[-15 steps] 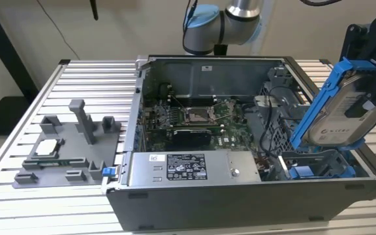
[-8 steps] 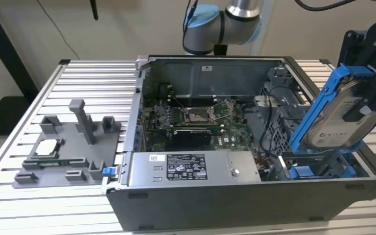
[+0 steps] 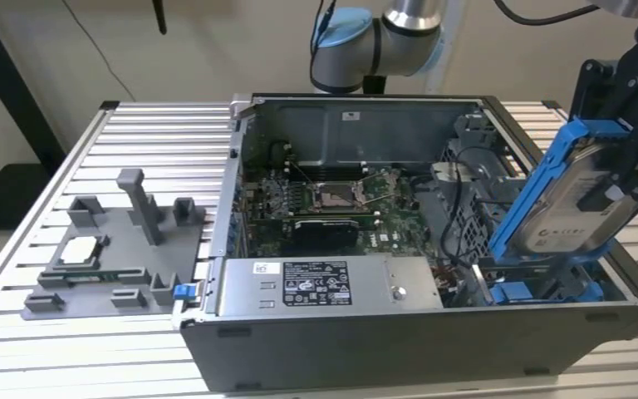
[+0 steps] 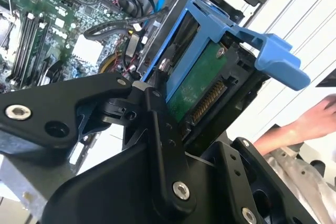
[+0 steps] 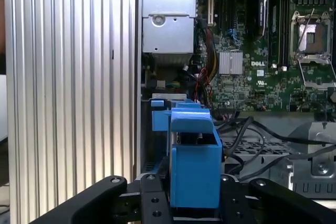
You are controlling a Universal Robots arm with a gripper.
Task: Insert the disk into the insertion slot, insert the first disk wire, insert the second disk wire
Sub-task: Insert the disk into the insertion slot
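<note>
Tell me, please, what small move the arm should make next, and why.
Probably ease the disk down along its tilt into the insertion slot. The gripper holds it slanted, its lower end near the slot's blue tabs, not yet seated.

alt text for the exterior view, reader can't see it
A black gripper holds a silver hard drive in a blue plastic carrier tilted over the grey drive bay with blue tabs, at the exterior view's right of an open grey computer case.

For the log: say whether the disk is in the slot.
Out: the gripper holds the disk tilted, its lower end near the slot.
</note>
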